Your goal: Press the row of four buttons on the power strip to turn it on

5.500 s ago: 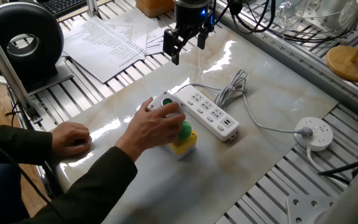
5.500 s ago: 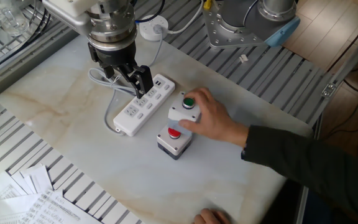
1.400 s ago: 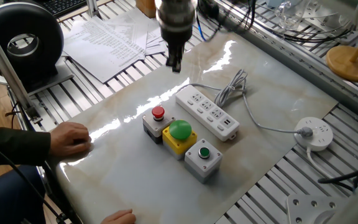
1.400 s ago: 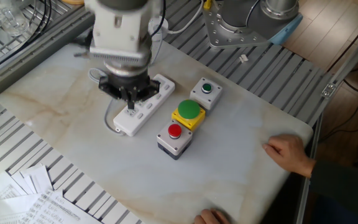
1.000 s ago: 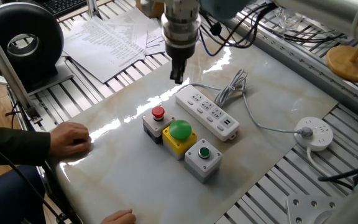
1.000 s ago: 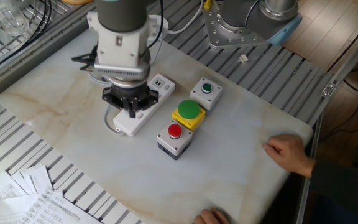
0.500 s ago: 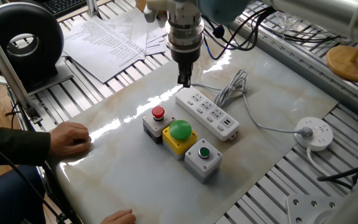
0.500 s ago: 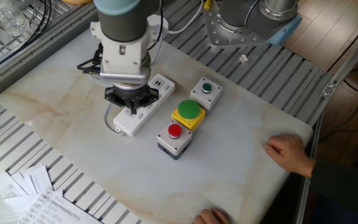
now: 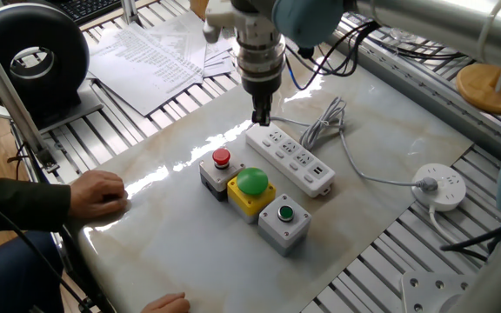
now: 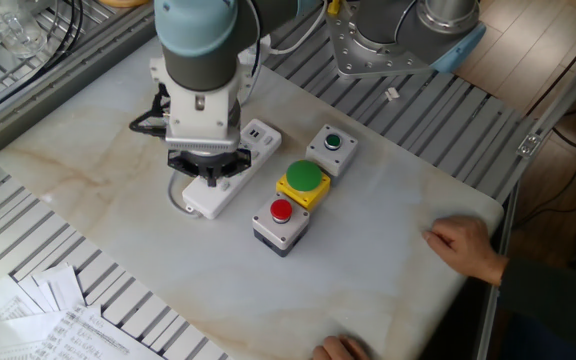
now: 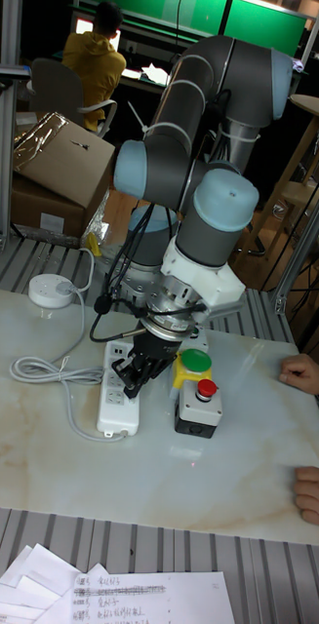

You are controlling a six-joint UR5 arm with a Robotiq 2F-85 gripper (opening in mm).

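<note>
The white power strip [image 9: 292, 159] lies slantwise on the marble table top, its cord [image 9: 327, 120] coiled behind it. The four buttons can be made out on its face. My gripper [image 9: 260, 118] points straight down over the strip's left end, fingers shut together with nothing held, the tip just above or touching the strip. In the tall fixed view the gripper [image 11: 133, 380] hangs over the power strip [image 11: 114, 413] near its middle. In the other fixed view the fingertips and most of the power strip [image 10: 204, 203] show.
Three button boxes stand in a row in front of the strip: a red button box [image 9: 219, 167], a big green button on a yellow box [image 9: 252, 188], a small green button box [image 9: 285, 221]. A round socket puck [image 9: 440, 188] lies right. A person's hands [image 9: 99, 192] rest at the table's edge.
My gripper has come straight down over the strip's left end. Earlier, a hand set down the button boxes.
</note>
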